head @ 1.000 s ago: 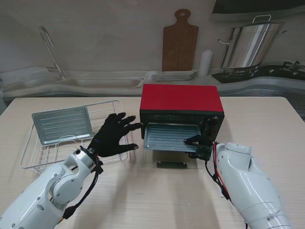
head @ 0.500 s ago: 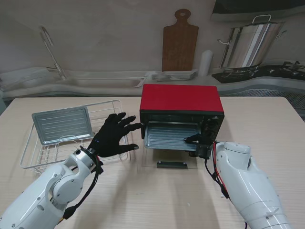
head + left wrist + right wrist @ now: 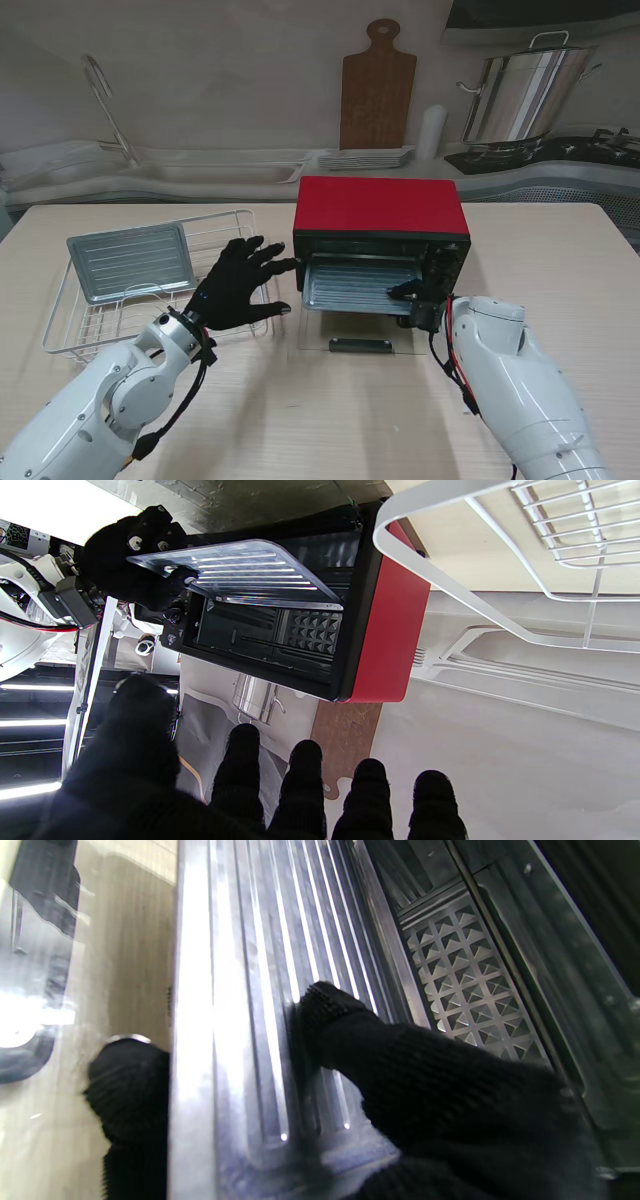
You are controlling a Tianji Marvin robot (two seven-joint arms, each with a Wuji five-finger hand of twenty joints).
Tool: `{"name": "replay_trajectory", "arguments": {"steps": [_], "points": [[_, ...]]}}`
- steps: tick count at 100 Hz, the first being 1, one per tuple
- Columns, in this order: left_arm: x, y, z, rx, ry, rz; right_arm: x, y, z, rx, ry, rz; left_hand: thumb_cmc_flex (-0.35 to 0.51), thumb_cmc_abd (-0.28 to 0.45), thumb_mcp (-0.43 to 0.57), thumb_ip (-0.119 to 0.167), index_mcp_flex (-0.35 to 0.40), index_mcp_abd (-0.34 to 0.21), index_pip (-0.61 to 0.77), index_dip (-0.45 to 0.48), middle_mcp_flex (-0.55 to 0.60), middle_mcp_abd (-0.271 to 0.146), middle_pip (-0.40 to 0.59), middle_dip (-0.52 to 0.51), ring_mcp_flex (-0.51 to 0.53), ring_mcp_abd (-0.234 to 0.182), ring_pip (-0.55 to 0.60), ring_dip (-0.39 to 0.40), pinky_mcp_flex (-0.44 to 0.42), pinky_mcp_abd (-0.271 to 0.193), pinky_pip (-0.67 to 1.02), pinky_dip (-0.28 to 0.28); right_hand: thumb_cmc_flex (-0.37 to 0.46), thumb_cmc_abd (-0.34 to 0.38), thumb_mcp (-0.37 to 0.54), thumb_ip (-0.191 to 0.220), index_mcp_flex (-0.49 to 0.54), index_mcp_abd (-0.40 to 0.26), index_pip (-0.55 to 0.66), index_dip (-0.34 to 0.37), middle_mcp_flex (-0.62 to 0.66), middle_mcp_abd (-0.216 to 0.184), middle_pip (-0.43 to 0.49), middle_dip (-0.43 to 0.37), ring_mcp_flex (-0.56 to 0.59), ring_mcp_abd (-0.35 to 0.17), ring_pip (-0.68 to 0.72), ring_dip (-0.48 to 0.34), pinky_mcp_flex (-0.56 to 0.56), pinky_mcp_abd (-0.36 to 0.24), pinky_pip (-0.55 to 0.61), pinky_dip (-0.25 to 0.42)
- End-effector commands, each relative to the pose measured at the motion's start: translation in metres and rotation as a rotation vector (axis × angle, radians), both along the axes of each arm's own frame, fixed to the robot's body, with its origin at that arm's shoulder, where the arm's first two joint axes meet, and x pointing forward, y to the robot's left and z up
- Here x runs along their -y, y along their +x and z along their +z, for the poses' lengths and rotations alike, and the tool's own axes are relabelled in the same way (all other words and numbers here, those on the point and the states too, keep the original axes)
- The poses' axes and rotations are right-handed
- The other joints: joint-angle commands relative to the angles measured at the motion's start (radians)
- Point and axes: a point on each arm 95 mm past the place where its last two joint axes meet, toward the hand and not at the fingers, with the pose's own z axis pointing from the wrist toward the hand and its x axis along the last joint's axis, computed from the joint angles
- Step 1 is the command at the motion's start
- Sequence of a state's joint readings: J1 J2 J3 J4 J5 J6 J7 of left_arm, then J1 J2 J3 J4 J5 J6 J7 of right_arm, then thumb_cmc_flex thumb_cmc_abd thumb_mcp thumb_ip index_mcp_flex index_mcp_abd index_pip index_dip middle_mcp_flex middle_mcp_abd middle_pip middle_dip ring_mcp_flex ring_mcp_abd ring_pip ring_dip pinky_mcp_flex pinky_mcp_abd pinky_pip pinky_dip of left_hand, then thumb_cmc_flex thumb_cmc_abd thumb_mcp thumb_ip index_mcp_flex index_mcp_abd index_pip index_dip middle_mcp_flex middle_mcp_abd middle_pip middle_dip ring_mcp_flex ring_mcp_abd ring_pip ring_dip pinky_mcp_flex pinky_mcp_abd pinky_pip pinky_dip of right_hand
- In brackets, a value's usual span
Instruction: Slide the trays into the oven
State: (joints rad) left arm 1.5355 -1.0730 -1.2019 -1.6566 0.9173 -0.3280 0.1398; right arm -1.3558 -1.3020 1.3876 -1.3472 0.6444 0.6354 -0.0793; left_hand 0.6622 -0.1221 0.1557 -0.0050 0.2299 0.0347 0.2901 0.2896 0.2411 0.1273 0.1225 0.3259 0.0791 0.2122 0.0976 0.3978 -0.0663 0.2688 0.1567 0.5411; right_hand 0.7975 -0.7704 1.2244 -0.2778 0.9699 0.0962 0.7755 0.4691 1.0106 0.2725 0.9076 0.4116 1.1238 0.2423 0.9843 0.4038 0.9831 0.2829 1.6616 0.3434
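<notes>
A red oven (image 3: 380, 205) stands mid-table with its glass door (image 3: 360, 342) folded down flat. A ribbed metal tray (image 3: 355, 286) pokes halfway out of the oven mouth. My right hand (image 3: 412, 296) is shut on that tray's right edge; the right wrist view shows the thumb (image 3: 350, 1040) on top of the tray (image 3: 240, 1005) and a finger underneath. A second tray (image 3: 130, 262) lies in the white wire rack (image 3: 70, 330) on my left. My left hand (image 3: 238, 285) hovers open, fingers spread, between the rack and the oven (image 3: 385, 620).
Behind the table runs a counter with a sink and faucet (image 3: 105, 105), a wooden cutting board (image 3: 377, 90), stacked plates (image 3: 365, 158) and a steel pot (image 3: 525, 95). Bare tabletop lies nearer to me than the oven door.
The tray has slid slightly deeper into the oven with my right hand following it. The left hand has stayed put.
</notes>
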Motion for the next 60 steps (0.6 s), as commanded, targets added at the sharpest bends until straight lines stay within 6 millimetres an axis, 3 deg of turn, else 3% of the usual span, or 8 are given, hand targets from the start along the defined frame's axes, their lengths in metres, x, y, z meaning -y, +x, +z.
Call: {"name": "replay_trajectory", "arguments": {"steps": [1,60], "points": [[0.0032,-0.0030,-0.0009,-0.009,0.000,-0.007,-0.0069,0.0008,0.0018,0.004,0.020,0.010,-0.013,0.040,-0.031,-0.001,-0.046,-0.026,-0.001,-0.018,-0.034,-0.012,-0.004,-0.018,-0.030,-0.028,-0.011,-0.018,-0.022,-0.031,-0.045,-0.011,0.094,0.081,0.084,0.009,0.027,-0.096,0.126,0.030,-0.006,0.022,0.016,-0.019,0.093,0.058,0.083,0.025,0.064,-0.116,0.059,0.005],[0.0022,-0.0040,-0.0032,-0.013,0.002,-0.007,-0.0067,0.0047,0.0042,-0.004,0.016,-0.018,-0.012,0.039,-0.032,-0.001,-0.047,-0.024,-0.004,-0.019,-0.038,-0.013,-0.005,-0.019,-0.034,-0.028,-0.012,-0.018,-0.025,-0.033,-0.046,-0.012,0.085,0.098,0.066,0.009,-0.029,-0.071,0.116,-0.032,-0.028,0.029,0.009,-0.048,0.089,0.059,0.040,0.007,0.062,-0.105,0.033,-0.013]]}}
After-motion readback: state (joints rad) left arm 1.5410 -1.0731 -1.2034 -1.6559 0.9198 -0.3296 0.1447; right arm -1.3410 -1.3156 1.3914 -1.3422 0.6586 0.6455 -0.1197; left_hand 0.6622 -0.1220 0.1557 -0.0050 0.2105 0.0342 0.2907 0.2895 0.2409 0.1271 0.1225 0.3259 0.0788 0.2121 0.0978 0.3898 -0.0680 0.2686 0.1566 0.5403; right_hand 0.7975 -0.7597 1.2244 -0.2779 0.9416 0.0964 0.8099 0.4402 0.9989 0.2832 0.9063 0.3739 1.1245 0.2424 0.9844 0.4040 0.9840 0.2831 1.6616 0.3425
